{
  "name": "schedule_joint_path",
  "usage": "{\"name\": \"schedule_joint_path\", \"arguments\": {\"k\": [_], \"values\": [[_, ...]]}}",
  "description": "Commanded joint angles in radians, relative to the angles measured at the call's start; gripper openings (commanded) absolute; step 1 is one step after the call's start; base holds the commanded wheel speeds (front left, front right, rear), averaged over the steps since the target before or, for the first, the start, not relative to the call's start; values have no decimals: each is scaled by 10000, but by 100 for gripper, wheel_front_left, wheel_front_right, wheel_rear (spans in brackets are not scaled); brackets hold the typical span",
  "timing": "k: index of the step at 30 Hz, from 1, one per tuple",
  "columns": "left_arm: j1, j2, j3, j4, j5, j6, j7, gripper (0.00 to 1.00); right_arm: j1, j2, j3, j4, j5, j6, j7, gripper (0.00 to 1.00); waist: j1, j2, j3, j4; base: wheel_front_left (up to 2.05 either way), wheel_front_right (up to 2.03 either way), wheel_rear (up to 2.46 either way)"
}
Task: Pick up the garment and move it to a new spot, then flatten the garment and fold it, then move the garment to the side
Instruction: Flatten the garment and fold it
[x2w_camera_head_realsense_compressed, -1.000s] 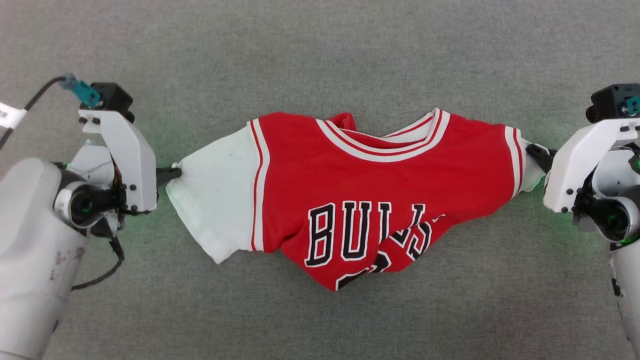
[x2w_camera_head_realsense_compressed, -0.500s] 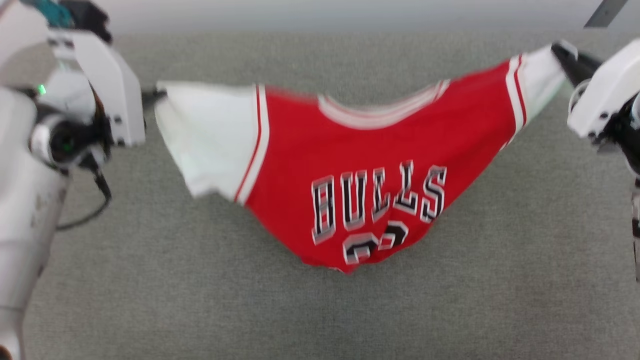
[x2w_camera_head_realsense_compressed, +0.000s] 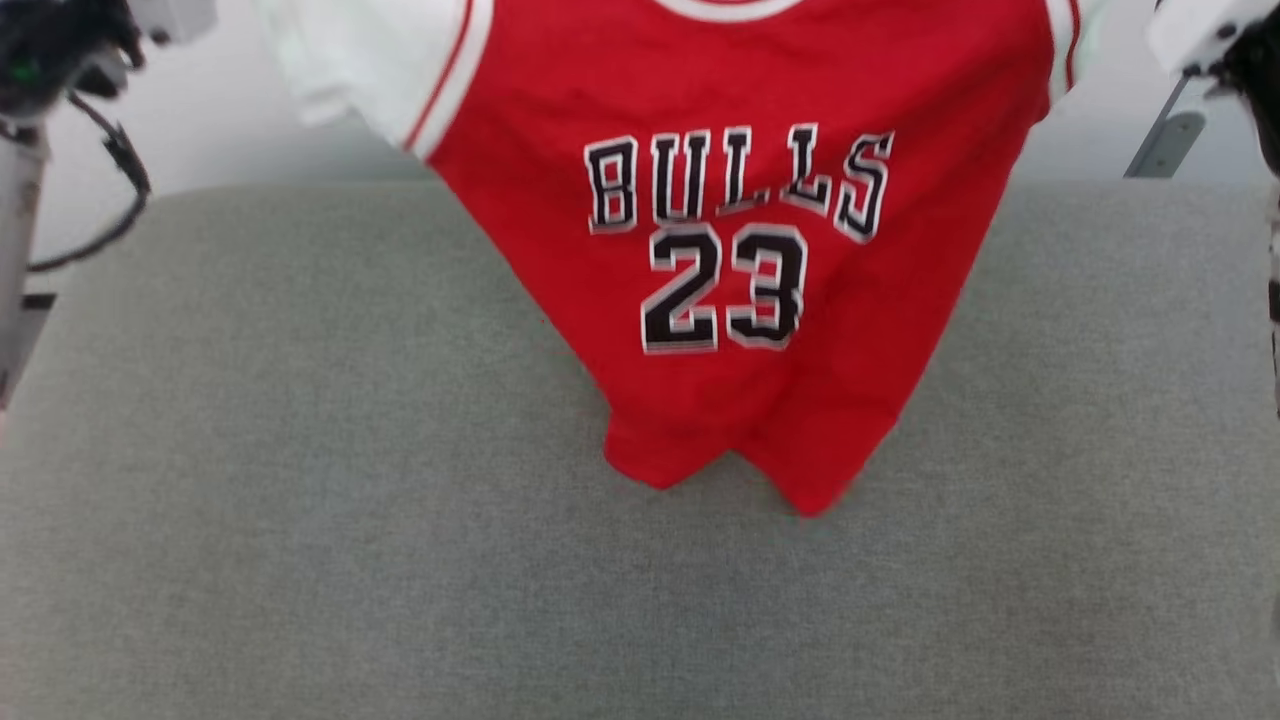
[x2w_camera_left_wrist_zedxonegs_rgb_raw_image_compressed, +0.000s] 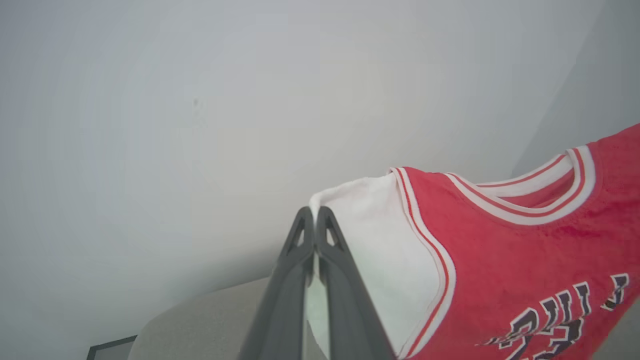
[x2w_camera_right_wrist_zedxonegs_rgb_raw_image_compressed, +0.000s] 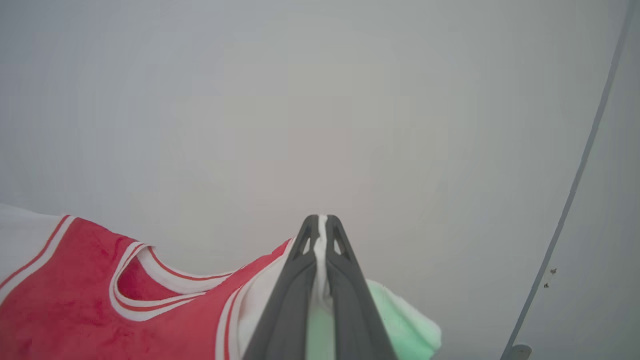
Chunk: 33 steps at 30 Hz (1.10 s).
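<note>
**Item:** garment (x2w_camera_head_realsense_compressed: 700, 400), red shirt with white sleeves, lettered "BULLS 23".
**Location:** hanging in the air over the grey counter (x2w_camera_head_realsense_compressed: 300, 520), strung between both tools, hem lowest. Whether the hem touches the surface cannot be told.
**Left tool** (x2w_camera_left_wrist_zedxonegs_rgb_raw_image_compressed: 315, 212): pressed together, pinching the white sleeve tip.
**Right tool** (x2w_camera_right_wrist_zedxonegs_rgb_raw_image_compressed: 321, 220): pressed together, pinching the opposite sleeve.
**Step, as judged:** lifting and carrying to a new spot.
**Next move calls for:** lowering hem-first, with the sleeves kept stretched apart.
</note>
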Motion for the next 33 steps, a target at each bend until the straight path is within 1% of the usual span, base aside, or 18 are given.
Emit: {"name": "schedule_joint_path", "arguments": {"k": [1,7,11,15,21,26,29,31,33], "values": [[-138,4,6,73,65,16,-100,0,-162,-8,61,121,-52,-13,-106,0,0,0,-213,17,0,0,0],[-802,12,-111,365,280,14,-842,0,-1000,-48,298,1099,-3,-13,-871,0,0,0,-323,60,0,0,0],[-1168,42,-188,495,286,14,-1157,0,-1535,-133,396,1575,-22,-13,-1192,0,0,0,-107,82,0,0,0],[-1588,71,-256,639,394,14,-1620,0,-2073,-132,301,2043,-219,-13,-1665,0,0,0,477,75,0,0,0],[-2415,137,-344,970,711,13,-2583,0,-3229,85,184,2820,-970,-15,-2609,0,0,0,1861,-26,0,0,0],[-3700,-119,-297,1402,1240,106,-3805,0,-4487,182,-11,3422,-2195,-15,-4096,0,0,0,3388,-11,0,0,0],[-4507,-422,-80,1781,1334,140,-4938,0,-5123,241,-419,3700,-3195,-15,-5323,0,0,0,4196,55,0,0,0],[-4928,-563,-17,1996,1441,122,-5660,0,-5402,276,-755,3703,-3933,-15,-5801,0,0,0,4553,118,0,0,0],[-5251,-720,90,2152,1309,75,-6381,0,-5618,319,-1078,3464,-4672,-15,-6001,0,0,0,4802,210,0,0,0]]}}
